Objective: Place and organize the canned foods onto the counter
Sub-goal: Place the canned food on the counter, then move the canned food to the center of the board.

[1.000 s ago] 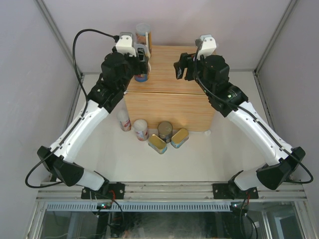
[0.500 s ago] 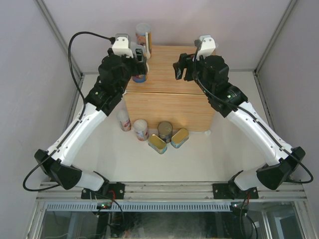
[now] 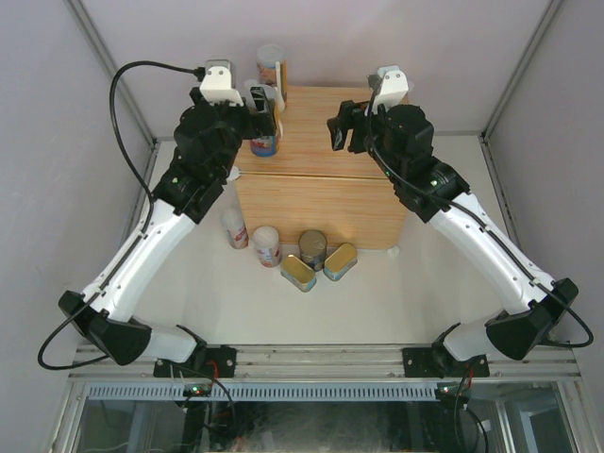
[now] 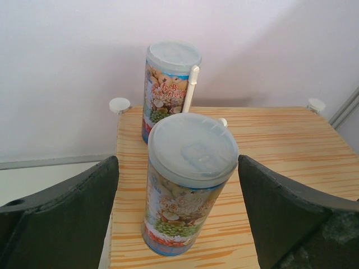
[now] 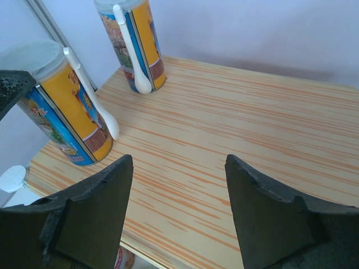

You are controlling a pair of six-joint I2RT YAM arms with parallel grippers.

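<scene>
Left gripper [image 4: 178, 162] jaws spread wide around the near tall can [image 4: 174, 218]: clear gap at the left finger, right finger close by the lid, can't tell if it touches. No squeeze on it. The can stands upright near the counter [image 4: 280, 145] left edge, just in front of a second tall can [image 4: 168, 84] at the back left corner. Right gripper [image 5: 179, 162] jaws parted, empty, hovering over bare counter top.

Step, I'd say: release of a placed can. Next calls for backing the left arm off without clipping the lid, then reaching down to the table [image 3: 396, 302] in front of the counter: two tall cans [image 3: 267, 245], dark cylinder [image 3: 312, 247], gold tins [image 3: 298, 274] not yet up
</scene>
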